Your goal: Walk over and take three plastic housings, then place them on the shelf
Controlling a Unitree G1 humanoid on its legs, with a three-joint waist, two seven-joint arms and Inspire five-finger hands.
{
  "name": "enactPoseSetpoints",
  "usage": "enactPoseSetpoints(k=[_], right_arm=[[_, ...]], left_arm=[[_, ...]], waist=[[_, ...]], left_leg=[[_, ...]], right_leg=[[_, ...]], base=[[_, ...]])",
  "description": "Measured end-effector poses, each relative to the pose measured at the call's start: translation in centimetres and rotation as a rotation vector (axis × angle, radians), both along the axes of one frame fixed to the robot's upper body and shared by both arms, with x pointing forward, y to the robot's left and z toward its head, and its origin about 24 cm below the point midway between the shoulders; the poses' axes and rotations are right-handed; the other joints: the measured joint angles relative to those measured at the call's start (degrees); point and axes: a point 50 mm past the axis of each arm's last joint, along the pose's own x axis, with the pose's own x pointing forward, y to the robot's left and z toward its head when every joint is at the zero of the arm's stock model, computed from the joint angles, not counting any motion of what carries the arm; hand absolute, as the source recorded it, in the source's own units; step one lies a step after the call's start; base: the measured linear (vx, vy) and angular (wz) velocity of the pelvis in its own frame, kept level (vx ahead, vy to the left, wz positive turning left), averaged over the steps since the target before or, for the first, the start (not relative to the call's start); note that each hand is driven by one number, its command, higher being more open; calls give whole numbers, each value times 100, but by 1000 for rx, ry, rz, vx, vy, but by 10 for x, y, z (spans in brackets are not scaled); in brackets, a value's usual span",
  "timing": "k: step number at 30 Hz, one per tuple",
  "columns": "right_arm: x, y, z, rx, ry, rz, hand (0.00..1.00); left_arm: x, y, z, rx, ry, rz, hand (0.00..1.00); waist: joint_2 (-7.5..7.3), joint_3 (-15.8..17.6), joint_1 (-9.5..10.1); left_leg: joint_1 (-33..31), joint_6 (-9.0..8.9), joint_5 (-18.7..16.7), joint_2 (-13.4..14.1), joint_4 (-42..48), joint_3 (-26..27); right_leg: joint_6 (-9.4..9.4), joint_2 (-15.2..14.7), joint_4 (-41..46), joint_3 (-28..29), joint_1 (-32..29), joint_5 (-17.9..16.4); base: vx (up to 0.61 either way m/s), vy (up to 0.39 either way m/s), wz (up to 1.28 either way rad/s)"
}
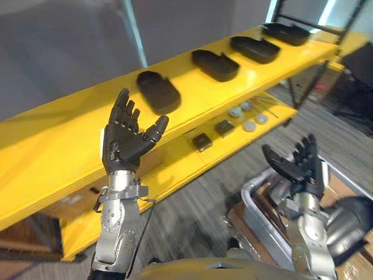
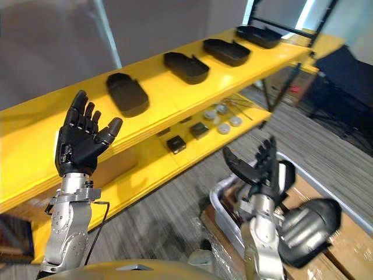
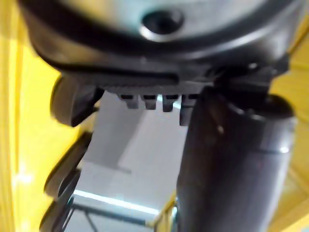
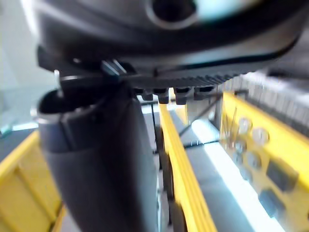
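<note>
Several black plastic housings lie in a row on the top board of a yellow shelf (image 1: 70, 125): one nearest (image 1: 158, 91), then another (image 1: 215, 64), a third (image 1: 254, 49) and the farthest (image 1: 285, 33). My left hand (image 1: 123, 135) is raised in front of the shelf, below and left of the nearest housing, open with straight fingers and holding nothing. My right hand (image 1: 297, 166) hangs lower at the right, open and holding nothing, above a grey bin (image 1: 256, 219).
The lower shelf board (image 1: 175, 169) carries two small black blocks (image 1: 202, 141), round grey discs (image 1: 249, 116) and thin rods. A grey bin stands on brown card on the striped carpet at the lower right. A black metal frame (image 1: 303, 64) rises at the shelf's far end.
</note>
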Motion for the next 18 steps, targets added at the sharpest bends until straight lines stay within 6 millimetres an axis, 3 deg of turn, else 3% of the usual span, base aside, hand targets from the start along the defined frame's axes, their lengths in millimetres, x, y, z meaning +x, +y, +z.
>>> enactPoseSetpoints(k=[4,5,6,8,11,13,18], right_arm=[[-26,-8,6,19,-2,-23,100],[-29,-8,6,15,0,-20,100],[-32,-6,8,11,-1,-4,100],[-29,1,7,34,-14,62,100],[-14,19,1,72,-17,189,100],[2,29,-4,38,-1,260,100],[18,51,-13,76,18,323,100]], left_arm=[[8,-12,-3,-9,19,-34,100],[8,-14,-3,-11,22,-41,100],[8,-16,-3,-14,24,-43,100],[8,-13,-4,-21,39,-6,100],[5,-2,-6,-35,60,70,100],[3,1,-6,-35,69,81,100],[0,5,-8,-27,77,92,100]], waist=[[-58,24,-368],[-60,17,-405],[-63,8,-409],[-82,-4,-212],[27,-5,38],[157,-36,193],[161,9,465]], left_leg=[[249,-117,-90,100,5,478],[268,-140,-111,109,22,470],[243,-198,-245,68,42,127],[-81,-184,-957,-105,539,-1392],[-471,-2,-1658,-232,1425,-2758],[-578,-6,-1843,-200,1667,-2906],[-734,91,-2011,-240,1911,-3021]], right_leg=[[4,172,-43,343,-107,-7],[0,208,-42,394,-124,-9],[-34,275,-27,570,-231,-11],[-137,427,-55,1044,-404,14],[-319,614,-72,1424,-510,171],[-231,656,-79,1511,-591,252],[-196,588,-116,1455,-568,285]], base=[[-4,-20,-73],[-10,-48,-62],[-18,-44,-86],[-5,-46,-113],[32,3,-90],[59,25,-34],[17,68,7]])
